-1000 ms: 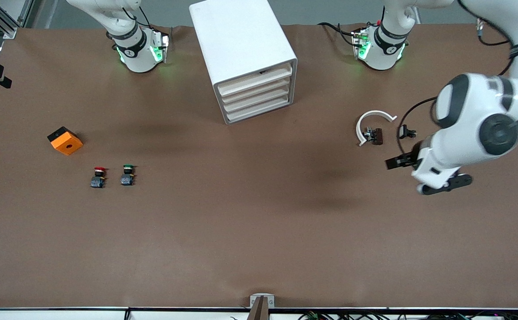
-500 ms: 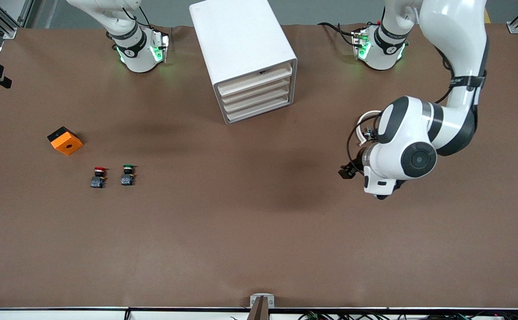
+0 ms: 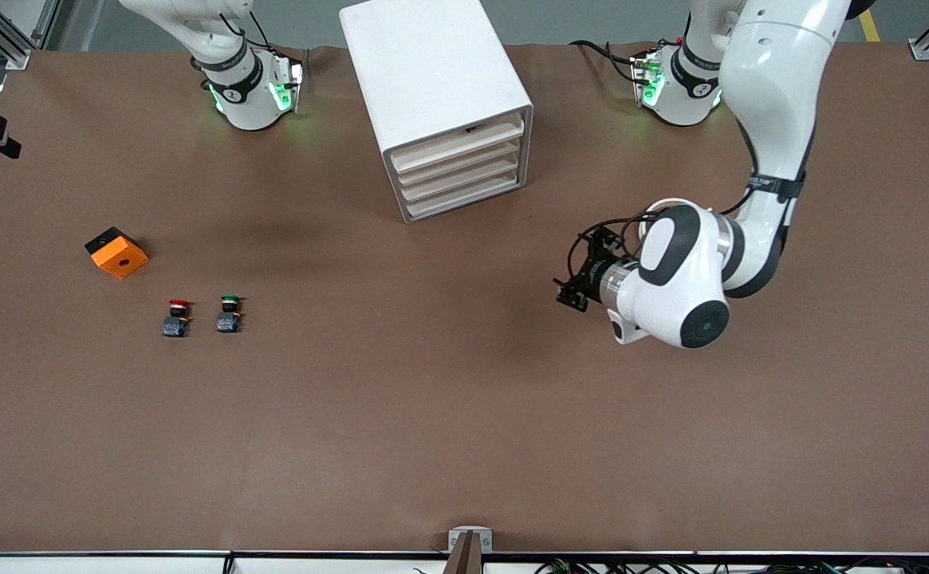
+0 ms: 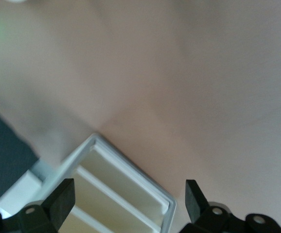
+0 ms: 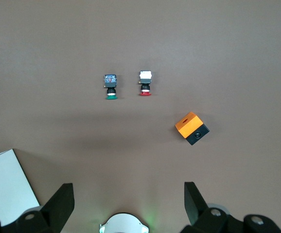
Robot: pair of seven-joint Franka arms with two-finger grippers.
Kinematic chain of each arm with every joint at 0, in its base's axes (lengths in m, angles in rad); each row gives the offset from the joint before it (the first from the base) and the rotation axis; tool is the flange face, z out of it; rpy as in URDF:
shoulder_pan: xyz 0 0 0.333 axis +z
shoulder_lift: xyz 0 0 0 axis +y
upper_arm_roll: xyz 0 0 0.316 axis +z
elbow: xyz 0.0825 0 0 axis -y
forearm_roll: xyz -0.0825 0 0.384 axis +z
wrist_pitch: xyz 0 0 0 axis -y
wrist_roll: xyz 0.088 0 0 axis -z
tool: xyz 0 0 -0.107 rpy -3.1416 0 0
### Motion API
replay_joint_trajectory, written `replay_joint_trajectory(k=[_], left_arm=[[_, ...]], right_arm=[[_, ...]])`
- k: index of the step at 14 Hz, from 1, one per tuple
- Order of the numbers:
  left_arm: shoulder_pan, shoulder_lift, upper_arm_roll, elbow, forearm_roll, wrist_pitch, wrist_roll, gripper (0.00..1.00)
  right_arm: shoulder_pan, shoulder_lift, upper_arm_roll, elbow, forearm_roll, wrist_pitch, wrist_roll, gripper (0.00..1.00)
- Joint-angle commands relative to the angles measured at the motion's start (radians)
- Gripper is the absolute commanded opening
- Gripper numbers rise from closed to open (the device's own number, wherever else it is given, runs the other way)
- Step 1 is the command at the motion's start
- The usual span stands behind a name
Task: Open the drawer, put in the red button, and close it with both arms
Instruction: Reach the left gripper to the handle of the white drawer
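Meanwhile the left gripper, jaws apart like the right gripper's, has swung toward the drawer cabinet.

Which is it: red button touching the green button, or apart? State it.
Apart. The front view shows bare table between the red button and the green button; the right wrist view shows it too.

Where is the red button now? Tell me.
The red button sits on the table toward the right arm's end, beside the green button and nearer the front camera than the orange block.
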Motion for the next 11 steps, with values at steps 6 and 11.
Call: replay_joint_trajectory(k=[6,11], left_arm=[[0.001,0.167,-0.158,0.0,-0.13,-0.23,-0.513,1.0],[-0.043,0.167,-0.174,-0.077,-0.186,-0.238,-0.613,1.0]], right_arm=[[-0.008,-0.008,-0.001,0.004,-0.012,-0.017,-0.005,1.0],[-0.025,0.083,-0.006,0.029,-0.013,-0.017,-0.056,1.0]])
